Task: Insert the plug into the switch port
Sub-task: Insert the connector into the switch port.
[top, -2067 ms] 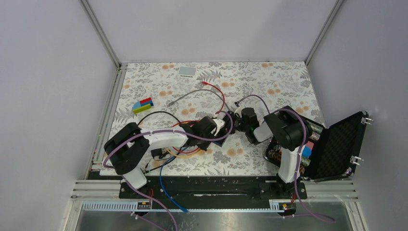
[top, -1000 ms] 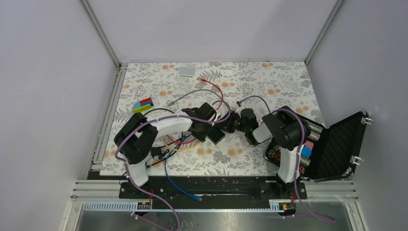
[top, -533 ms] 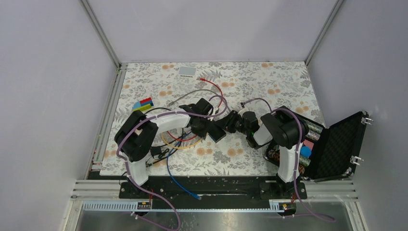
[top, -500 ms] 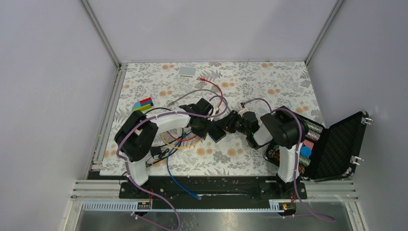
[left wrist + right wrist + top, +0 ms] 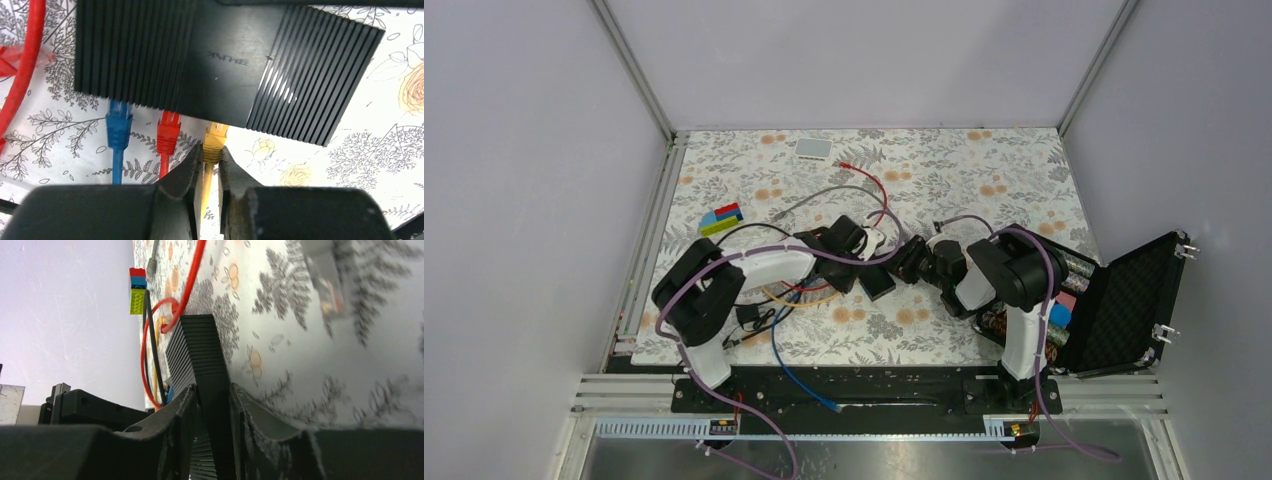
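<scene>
Left wrist, switch: a flat black ribbed switch [image 5: 225,65] lies on the floral table [image 5: 380,150], with its port edge toward the camera.
Left wrist, plugs: a blue plug [image 5: 119,125], a red plug [image 5: 168,132] and the yellow plug [image 5: 215,139] stand side by side at that edge, their noses under its lip. How deep the yellow one sits cannot be told.
Left wrist, left gripper: the left gripper [image 5: 210,162] is almost closed, pinching the rear of the yellow plug and the yellow cable [image 5: 206,192] behind it.
Left wrist, red cable: a red cable [image 5: 25,65] runs past the switch's left end.
Right wrist, right gripper: the right gripper [image 5: 212,400] is part open around the near end of the switch, one finger by each flat face.
Right wrist, background: a red cable [image 5: 151,340] loops past the switch's far end, and a stack of toy bricks [image 5: 137,295] lies beyond it.
Top, arms: both arms meet mid-table with the switch between the grippers.
Top, surroundings: a white box [image 5: 814,148] lies near the far edge, an open black case [image 5: 1124,295] at the right, and a blue cable [image 5: 799,370] trails over the near edge.
</scene>
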Available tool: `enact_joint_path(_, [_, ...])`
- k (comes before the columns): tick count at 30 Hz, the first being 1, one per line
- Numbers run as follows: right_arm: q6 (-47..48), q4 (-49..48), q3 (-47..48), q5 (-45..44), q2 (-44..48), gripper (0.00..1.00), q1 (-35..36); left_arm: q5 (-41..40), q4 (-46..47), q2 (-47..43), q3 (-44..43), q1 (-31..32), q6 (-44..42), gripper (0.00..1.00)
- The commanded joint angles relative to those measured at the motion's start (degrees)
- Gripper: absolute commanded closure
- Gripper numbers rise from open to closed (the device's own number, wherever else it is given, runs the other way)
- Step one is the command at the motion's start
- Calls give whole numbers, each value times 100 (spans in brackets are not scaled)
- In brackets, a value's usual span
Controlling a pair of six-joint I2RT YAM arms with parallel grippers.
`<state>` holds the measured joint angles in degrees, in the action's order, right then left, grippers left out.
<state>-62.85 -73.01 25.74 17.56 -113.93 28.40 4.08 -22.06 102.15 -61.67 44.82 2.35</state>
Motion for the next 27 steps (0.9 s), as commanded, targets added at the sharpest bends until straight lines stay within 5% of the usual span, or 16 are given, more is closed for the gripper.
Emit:
enact_joint_path(1, [-859,1102,-526,1965,130,62,397,-382,3479,-429,510,-38,-176,98])
enact_joint_path(19, [-97,3284,83,1614,1535,49,-768,78,1865,-2465,1525,-68,-279,47])
enact_joint_path(27, [2067,6137,916,746,3072,48,-786,-1063,1017,-2979,779,-834,306,41])
